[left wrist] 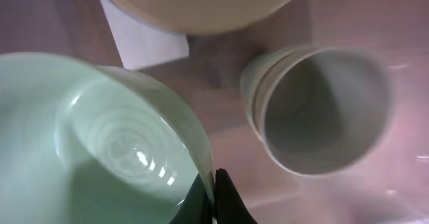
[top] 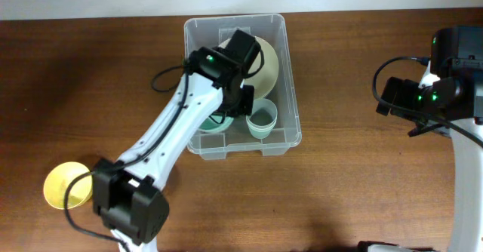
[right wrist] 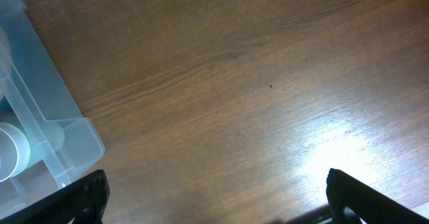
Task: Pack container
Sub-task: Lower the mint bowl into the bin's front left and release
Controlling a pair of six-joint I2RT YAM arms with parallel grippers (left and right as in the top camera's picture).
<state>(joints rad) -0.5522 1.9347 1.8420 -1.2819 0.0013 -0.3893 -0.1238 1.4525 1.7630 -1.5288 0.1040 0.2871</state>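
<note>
Left jaws are pressed together on the rim of a pale green bowl (left wrist: 114, 137), inside the container (top: 249, 148); whether the bowl already rests on the base cannot be told. A pale green cup (left wrist: 322, 110) is just beside it, a large cream bowl (top: 266, 59) is behind it, and a white label (left wrist: 144, 39) is seen at the container's base. Right jaws are spread wide with nothing held, over bare desk (right wrist: 255, 83) to the container's right. The container is set at the far middle of the desk. Judged status: three items in, green bowl not yet released. One yellow dish (top: 64, 182) is left outside near the left arm's base, likely the next item.
</note>
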